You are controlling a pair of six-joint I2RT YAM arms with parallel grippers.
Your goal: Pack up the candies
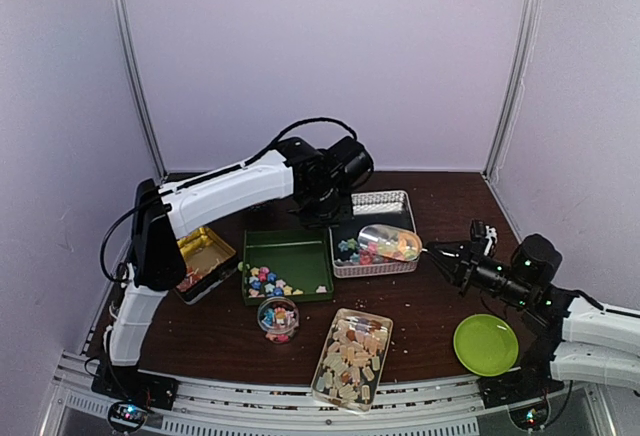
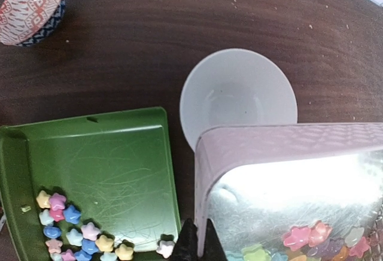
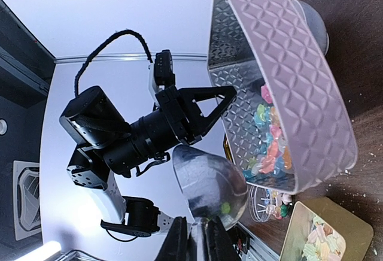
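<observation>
The left pincer (image 2: 197, 243) is squeezing shut on the wall of the pink tray (image 2: 287, 144), right at its corner; star candies (image 2: 311, 234) in pink, green and yellow are lying inside that tray on its shiny floor. Just beside the tray a green tray (image 2: 102, 153) is sitting, and more star candies are bunching in its near corner. A white bowl (image 2: 238, 93) is sitting behind the pink tray, partly hidden by its wall; a patterned bowl (image 2: 30, 3) is sitting well apart, far off to the side.

The right pincer (image 3: 192, 237) is gripping the handle of a clear scoop (image 3: 206, 183); from above, the scoop is holding coloured candies and hanging over the pink tray's near right part, though whether it is touching the tray is hard to tell.

On the dark surface (image 1: 440, 306) a clear box (image 1: 352, 358) of beige candies is lying near the front edge; a small round jar (image 1: 278, 318) with a few star candies is standing between the box and the green tray; a gold tin (image 1: 205, 254) is sitting left of the green tray; a lime plate (image 1: 486, 344) is lying near the right arm.
</observation>
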